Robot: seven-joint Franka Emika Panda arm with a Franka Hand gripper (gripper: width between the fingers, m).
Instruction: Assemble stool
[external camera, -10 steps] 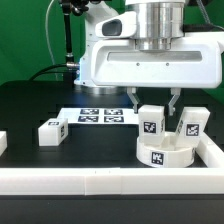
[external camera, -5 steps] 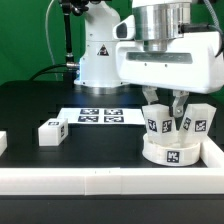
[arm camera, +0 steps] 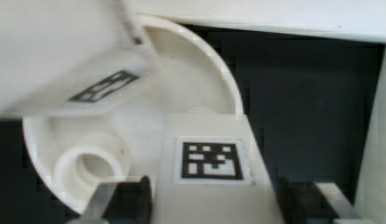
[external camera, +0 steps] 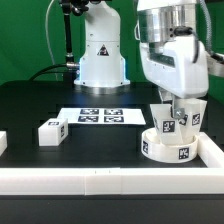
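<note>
The pincer [external camera: 178,104] stood partly open over the seat disc [external camera: 160,150] on the desk [external camera: 100,145], fingers [arm camera: 122,197] astride a tagged block inside it. They had clamped it.

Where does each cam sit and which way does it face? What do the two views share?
Exterior view: off the arm, just beyond the border rail, facing across the table toward the robot's base; shows the arm and end effector.
Wrist view: on the wrist, looking down between the fingers onto the seat disc.
Shared: the seat disc and the end effector.
</note>
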